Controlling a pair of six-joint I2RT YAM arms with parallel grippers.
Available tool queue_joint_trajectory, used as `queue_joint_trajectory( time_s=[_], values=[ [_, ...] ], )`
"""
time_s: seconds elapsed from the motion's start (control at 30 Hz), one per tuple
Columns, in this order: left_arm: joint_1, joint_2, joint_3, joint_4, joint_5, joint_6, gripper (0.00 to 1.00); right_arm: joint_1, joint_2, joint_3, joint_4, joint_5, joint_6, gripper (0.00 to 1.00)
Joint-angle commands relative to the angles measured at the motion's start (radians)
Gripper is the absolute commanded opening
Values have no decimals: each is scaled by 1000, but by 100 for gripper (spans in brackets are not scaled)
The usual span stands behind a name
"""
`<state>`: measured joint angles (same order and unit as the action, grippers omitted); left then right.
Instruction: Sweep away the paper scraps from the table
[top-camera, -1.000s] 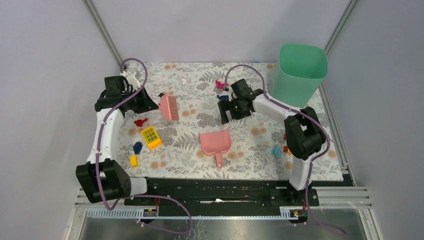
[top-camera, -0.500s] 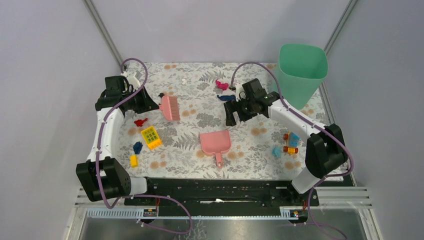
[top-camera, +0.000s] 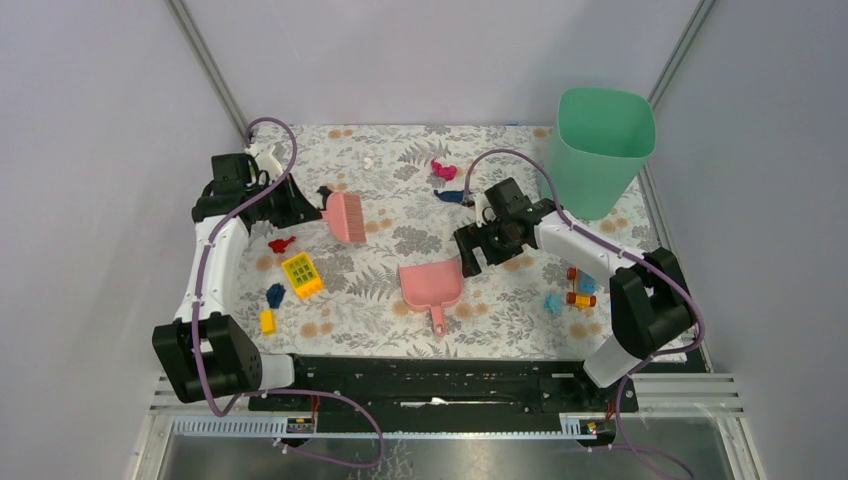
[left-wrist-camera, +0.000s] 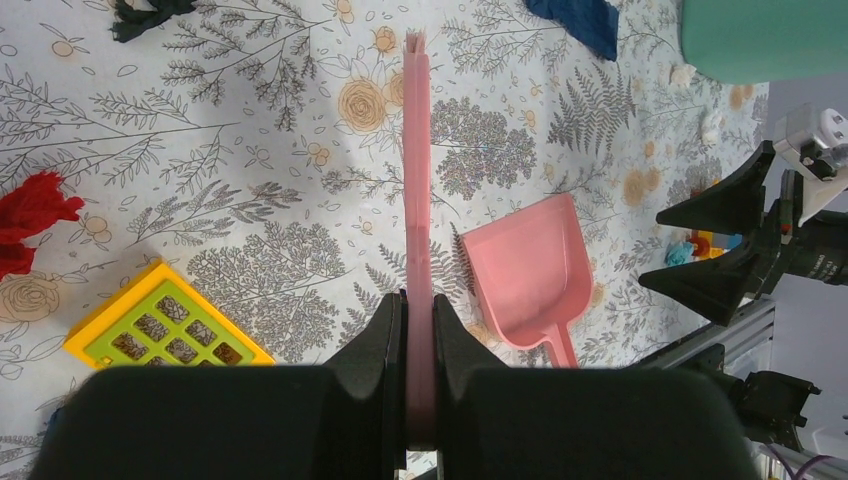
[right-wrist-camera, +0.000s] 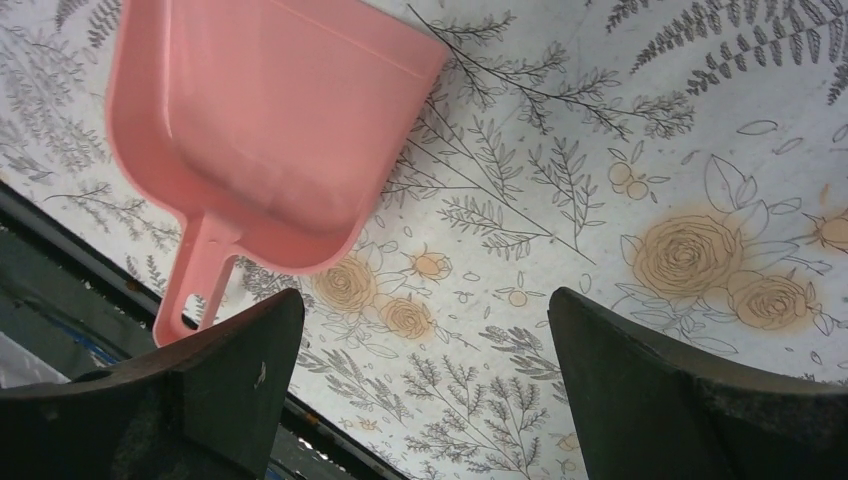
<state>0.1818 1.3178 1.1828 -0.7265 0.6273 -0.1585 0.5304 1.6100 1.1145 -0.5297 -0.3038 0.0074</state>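
left claw (left-wrist-camera: 420, 335) clamped on pink brush (left-wrist-camera: 418, 170), ready to sweep | right claw (right-wrist-camera: 425, 305) wide open, I judge it's reaching for dustpan (right-wrist-camera: 260, 130) | paper scraps (top-camera: 281, 243) scattered across worktop (top-camera: 395, 172), none collected

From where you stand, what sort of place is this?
Likely a robot test booth, not a home: two arms bolted at the edge of a patterned table, blank walls closing it in, and staged clutter of paper scraps, a pink dustpan and a green bin.

White arm links (top-camera: 570, 232), black joints (top-camera: 205, 362), purple cables (top-camera: 268, 121), black wedge-shaped fingers (right-wrist-camera: 680, 400).
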Motion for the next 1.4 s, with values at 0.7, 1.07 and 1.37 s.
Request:
queue_joint_trajectory(
  time_s=[0.7, 1.07, 1.37],
  values=[
    [6, -50, 3, 35, 41, -15, 0, 33, 211, 105, 118, -152, 293, 56],
    [19, -76, -20, 30, 31, -11, 0, 58, 283, 143, 80, -49, 299, 41],
    [22, -39, 3, 44, 47, -28, 0, 77, 285, 114, 78, -32, 176, 33]
  ],
)
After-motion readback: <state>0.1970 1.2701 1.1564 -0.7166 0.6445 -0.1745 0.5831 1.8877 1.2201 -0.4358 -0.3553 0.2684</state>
